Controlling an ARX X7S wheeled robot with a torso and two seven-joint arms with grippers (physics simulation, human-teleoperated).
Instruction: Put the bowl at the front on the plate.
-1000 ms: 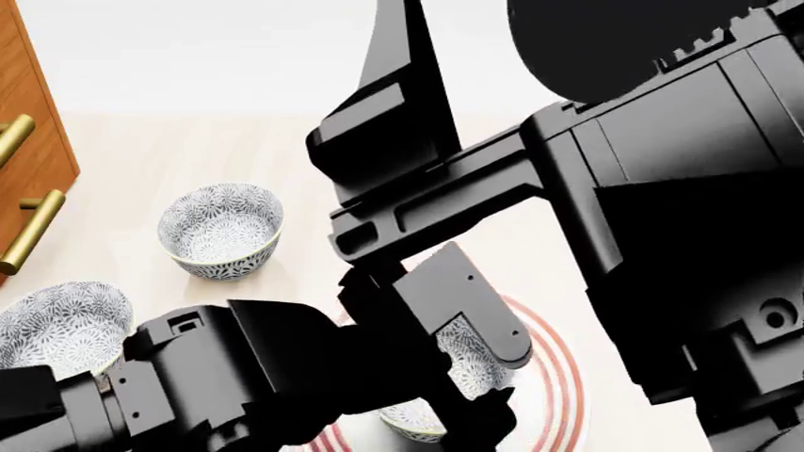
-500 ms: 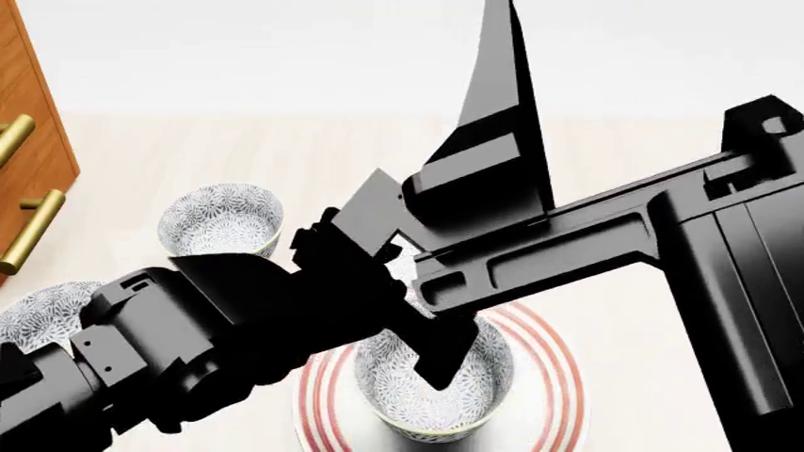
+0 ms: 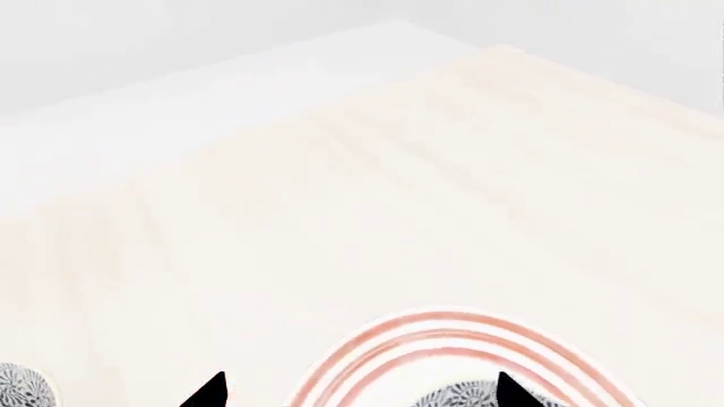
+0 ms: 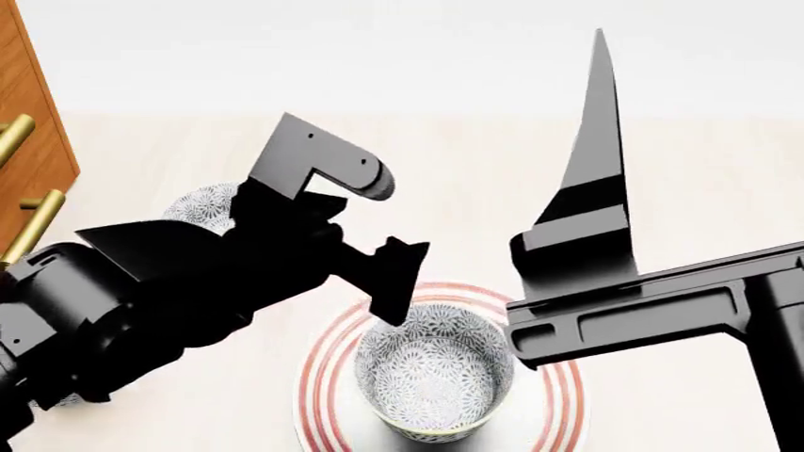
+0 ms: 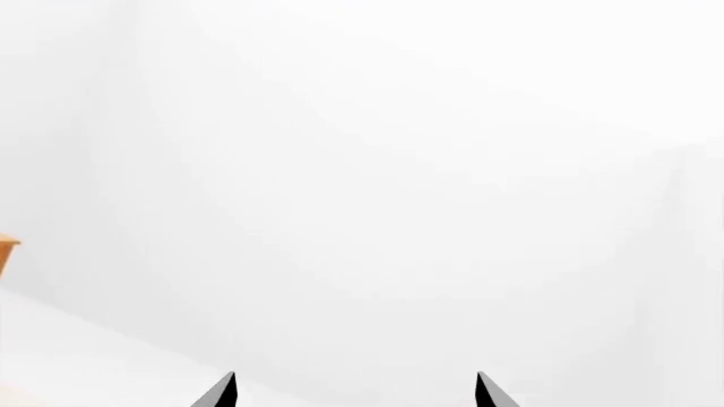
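Glossy ceramic bowl and plate; pale matt wooden table.

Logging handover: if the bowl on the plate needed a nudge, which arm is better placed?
Probably left: its hand hangs open just above the bowl on the plate, while the right hand faces a blank wall.

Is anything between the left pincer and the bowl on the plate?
No. In the head view, the left pincer hangs open above the bowl on the plate; only air between.
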